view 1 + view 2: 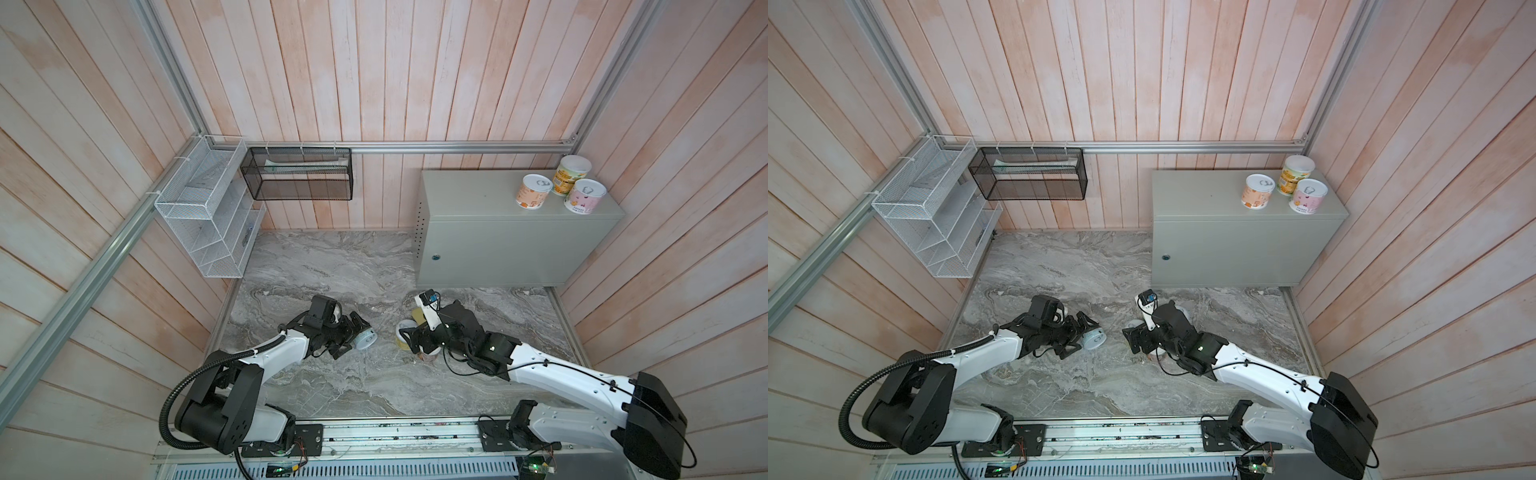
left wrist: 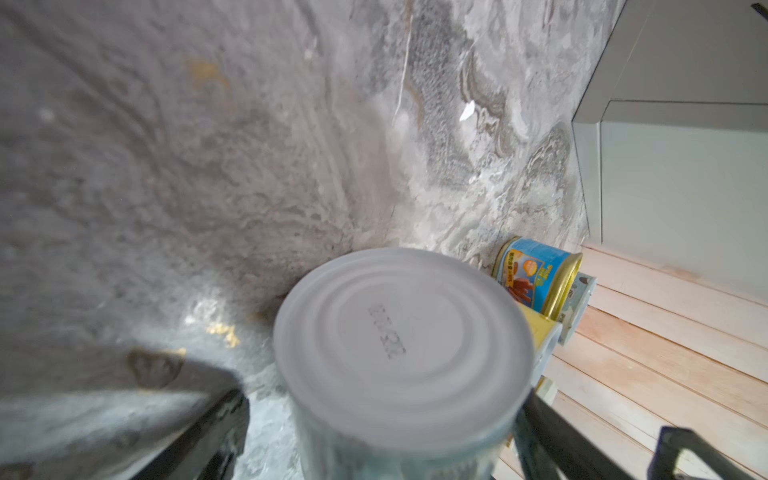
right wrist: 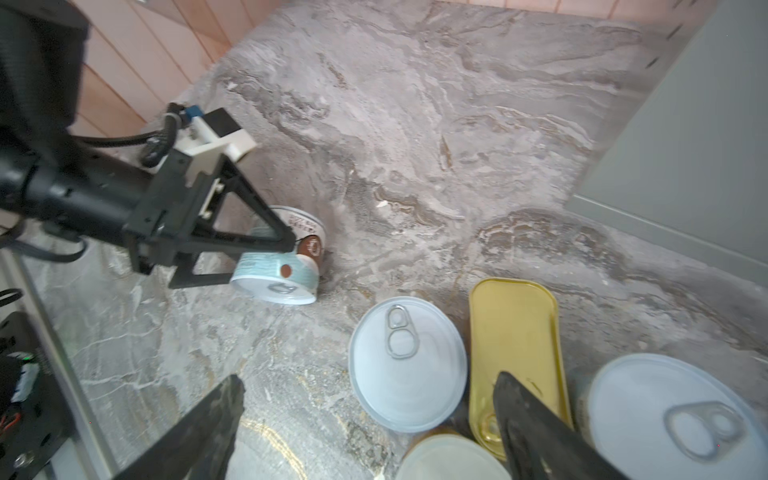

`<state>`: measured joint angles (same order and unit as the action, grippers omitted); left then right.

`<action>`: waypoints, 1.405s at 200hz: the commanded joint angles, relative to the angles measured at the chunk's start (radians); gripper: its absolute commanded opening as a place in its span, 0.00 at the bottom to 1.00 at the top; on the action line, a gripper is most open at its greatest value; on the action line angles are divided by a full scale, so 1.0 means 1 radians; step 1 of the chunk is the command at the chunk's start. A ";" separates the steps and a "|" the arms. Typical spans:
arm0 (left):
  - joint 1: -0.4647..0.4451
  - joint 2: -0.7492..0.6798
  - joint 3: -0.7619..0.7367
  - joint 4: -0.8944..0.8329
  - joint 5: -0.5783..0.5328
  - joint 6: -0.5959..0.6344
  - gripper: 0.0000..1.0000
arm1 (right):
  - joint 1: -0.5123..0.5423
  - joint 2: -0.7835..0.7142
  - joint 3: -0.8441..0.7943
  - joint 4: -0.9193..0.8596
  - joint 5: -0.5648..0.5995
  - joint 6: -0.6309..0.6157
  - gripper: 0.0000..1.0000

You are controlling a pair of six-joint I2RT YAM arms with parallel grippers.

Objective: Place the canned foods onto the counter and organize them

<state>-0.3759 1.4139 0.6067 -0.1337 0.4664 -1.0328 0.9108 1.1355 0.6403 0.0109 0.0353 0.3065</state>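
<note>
Three round pastel tins (image 1: 534, 192) are standing upright at the far right end of the grey cabinet's top. Five tins are resting on the marbled slab (image 1: 332, 266): one teal-labelled tin (image 3: 274, 274) is lying tipped between the spread, unclenched jaws of the left claw (image 1: 355, 336); three white-topped round tins (image 3: 407, 361) and one gold-topped rectangular tin (image 3: 515, 332) are clustering beneath the released right claw (image 3: 368, 380).

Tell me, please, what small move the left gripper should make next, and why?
Probably close the left gripper on the teal can: its fingers flank the tilted can, yet the left wrist view shows slab between one finger and the can's side.
</note>
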 commanded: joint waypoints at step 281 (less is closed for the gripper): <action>-0.001 0.162 0.374 -0.043 0.179 0.058 0.40 | 0.059 0.094 -0.144 0.443 -0.019 -0.052 0.93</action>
<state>-0.3805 1.6321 0.9329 -0.1902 0.5476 -0.9653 0.9485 1.1828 0.5140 0.2993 0.0025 0.2798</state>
